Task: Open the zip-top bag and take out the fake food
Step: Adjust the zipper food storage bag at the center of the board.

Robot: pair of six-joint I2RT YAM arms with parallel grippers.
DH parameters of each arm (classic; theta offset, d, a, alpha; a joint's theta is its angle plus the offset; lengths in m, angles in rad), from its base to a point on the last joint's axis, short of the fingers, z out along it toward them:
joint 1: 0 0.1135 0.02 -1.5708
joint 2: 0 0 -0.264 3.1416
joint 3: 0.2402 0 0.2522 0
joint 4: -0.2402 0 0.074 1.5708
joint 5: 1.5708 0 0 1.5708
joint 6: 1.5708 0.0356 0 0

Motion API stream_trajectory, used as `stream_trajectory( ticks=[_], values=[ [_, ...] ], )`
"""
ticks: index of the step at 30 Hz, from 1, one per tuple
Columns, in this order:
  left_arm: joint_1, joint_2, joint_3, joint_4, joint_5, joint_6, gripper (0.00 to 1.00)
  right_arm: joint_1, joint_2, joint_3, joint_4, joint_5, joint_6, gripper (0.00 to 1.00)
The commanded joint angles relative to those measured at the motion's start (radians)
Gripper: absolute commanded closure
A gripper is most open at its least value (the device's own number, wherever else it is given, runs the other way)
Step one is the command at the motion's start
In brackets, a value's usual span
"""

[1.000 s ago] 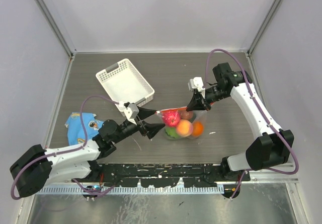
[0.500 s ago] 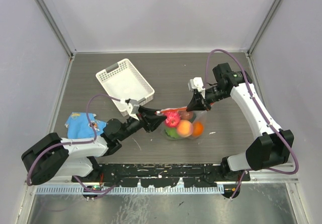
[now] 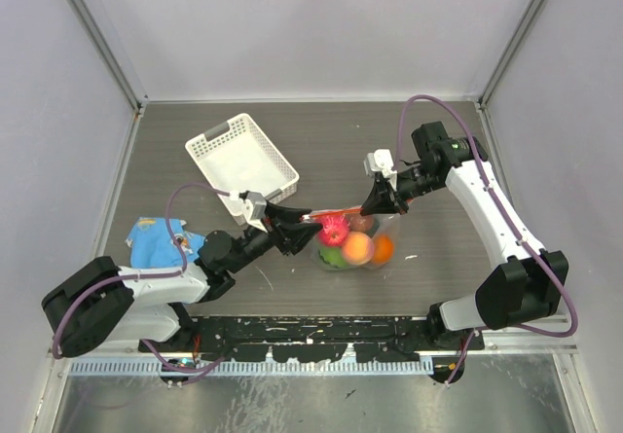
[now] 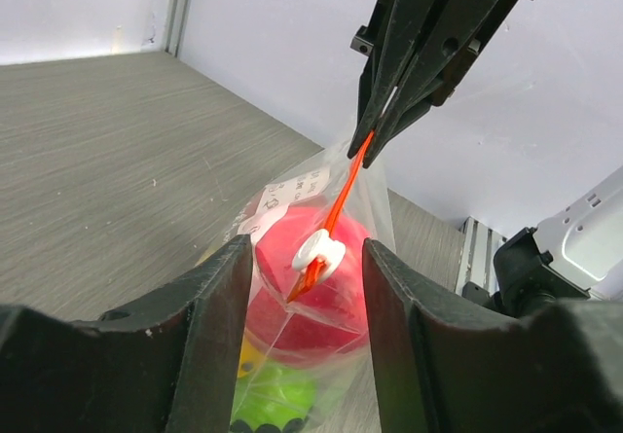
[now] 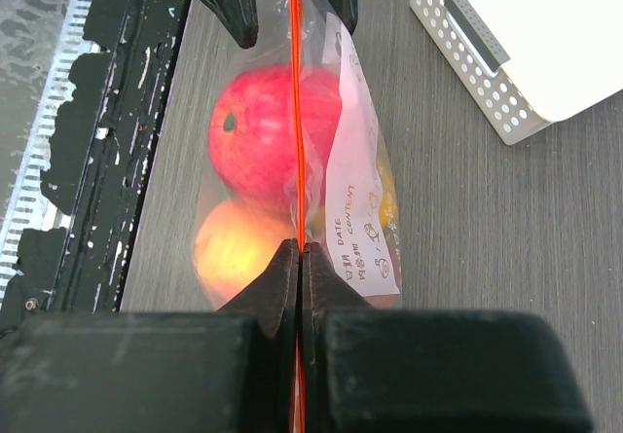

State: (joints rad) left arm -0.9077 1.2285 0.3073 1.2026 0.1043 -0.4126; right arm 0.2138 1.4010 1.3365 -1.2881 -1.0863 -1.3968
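The clear zip-top bag (image 3: 355, 240) hangs upright at table centre, its red-orange zip strip (image 5: 296, 112) on top. Inside are fake fruits: a red-pink one (image 3: 334, 229), a peach one (image 3: 357, 248), an orange one (image 3: 383, 248) and a green one (image 4: 273, 399). My right gripper (image 3: 375, 204) is shut on the right end of the zip strip, holding the bag up. My left gripper (image 3: 304, 225) is open, its jaws on either side of the white zip slider (image 4: 319, 249) at the strip's left end, not touching it.
A white plastic basket (image 3: 241, 160) stands behind and left of the bag. A blue printed cloth (image 3: 156, 243) lies at the left by the left arm. A black rail (image 3: 311, 341) runs along the near table edge.
My left gripper has partly closed at the bag's left end, its still open jaws now flanking the zip slider. The right gripper and the bag have stayed still.
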Motion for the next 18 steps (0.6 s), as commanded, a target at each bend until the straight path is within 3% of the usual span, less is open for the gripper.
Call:
stream_trajectory(
  ticks=[1,18],
  values=[
    [0.005,0.012,-0.017,0.103,-0.030,0.000,0.54,-0.004,-0.030,0.007,-0.004,-0.032,-0.003,0.99],
    [0.010,0.061,-0.029,0.145,0.005,-0.012,0.55,-0.009,-0.025,0.009,-0.003,-0.030,0.004,0.99]
  ],
)
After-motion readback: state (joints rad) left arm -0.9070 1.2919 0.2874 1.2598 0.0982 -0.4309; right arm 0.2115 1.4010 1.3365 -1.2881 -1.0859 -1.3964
